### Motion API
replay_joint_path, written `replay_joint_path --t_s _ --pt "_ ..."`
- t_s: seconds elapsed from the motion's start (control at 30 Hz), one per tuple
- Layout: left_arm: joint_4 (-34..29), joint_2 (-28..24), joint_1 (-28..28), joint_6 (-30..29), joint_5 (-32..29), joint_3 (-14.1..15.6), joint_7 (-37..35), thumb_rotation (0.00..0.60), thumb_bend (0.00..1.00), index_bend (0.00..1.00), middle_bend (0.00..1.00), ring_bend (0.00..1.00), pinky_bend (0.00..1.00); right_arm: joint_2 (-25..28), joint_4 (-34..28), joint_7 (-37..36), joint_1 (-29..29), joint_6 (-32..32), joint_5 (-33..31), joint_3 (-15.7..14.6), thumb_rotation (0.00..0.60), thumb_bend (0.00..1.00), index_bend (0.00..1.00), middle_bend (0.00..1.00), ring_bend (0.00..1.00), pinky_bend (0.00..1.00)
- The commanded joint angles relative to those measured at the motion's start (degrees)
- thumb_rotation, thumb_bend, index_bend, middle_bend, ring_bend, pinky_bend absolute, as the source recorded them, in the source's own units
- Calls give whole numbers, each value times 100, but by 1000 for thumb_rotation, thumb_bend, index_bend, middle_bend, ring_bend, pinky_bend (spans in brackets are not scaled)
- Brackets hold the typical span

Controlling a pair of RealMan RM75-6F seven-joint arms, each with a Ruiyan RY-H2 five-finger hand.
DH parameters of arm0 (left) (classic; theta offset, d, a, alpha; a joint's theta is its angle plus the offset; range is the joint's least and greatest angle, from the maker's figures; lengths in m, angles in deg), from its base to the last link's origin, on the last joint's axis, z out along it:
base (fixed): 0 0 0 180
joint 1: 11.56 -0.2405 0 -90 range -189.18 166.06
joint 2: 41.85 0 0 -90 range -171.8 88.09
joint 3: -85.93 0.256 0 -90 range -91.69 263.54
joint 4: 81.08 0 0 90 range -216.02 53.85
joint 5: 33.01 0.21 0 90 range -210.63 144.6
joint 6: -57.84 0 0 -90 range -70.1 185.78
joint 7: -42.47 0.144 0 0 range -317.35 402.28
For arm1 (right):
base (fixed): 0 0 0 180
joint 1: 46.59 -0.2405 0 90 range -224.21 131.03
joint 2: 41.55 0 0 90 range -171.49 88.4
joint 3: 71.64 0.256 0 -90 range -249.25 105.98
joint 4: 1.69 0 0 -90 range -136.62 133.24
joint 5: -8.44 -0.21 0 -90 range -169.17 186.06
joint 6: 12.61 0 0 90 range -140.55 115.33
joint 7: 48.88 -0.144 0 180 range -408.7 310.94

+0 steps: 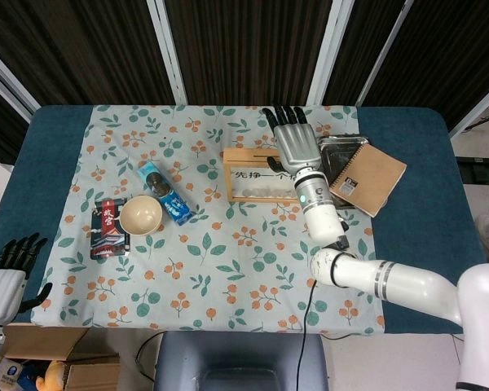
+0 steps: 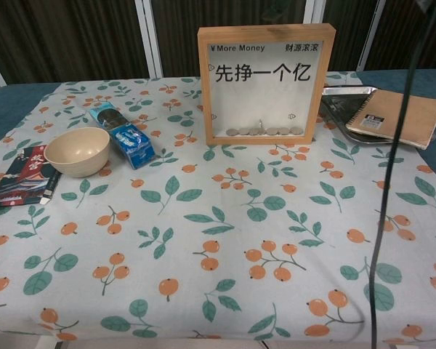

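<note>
Dark curtains hang behind the blue table (image 1: 57, 155), and a flowery cloth (image 1: 228, 261) with leaves and orange berries covers most of it. Standing on the cloth toward the far side is the wooden coin frame (image 2: 265, 83), with big writing on its clear front and a row of coins (image 2: 265, 131) lying at the bottom inside. I have my right hand (image 1: 295, 147) above the frame's right end, just beside the top edge, with its fingers straight and apart and nothing in them. Right of the frame, a brown notebook (image 1: 368, 178) lies partly on a metal tray (image 1: 340, 148). On the left side of the cloth sits a cream bowl (image 1: 140, 216), with a dark packet (image 1: 108, 228) touching its left side and a blue packet (image 1: 165, 192) just to its right. My left hand (image 1: 6, 278) hangs off the near left corner of the table, fingers spread, holding nothing, well apart from everything.
</note>
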Motion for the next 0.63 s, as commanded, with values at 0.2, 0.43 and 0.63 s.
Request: replay_joint_path --t_s 0.2,0.43,0.63 --pt "-109 -46 24 -20 41 -8 83 600 321 0 0 0 0 1707 -2137 -783 2216 -2127 2941 -1386 600 417 0 0 0 0" --pt "-194 -92 21 -60 37 -28 152 600 321 0 0 0 0 1578 -1230 -1995 4394 -3541 4353 -2865 600 359 0 0 0 0" --pt "-238 -91 12 -77 42 -23 206 600 322 0 0 0 0 804 -30 -2740 5313 -3884 4305 -2877 600 321 0 0 0 0"
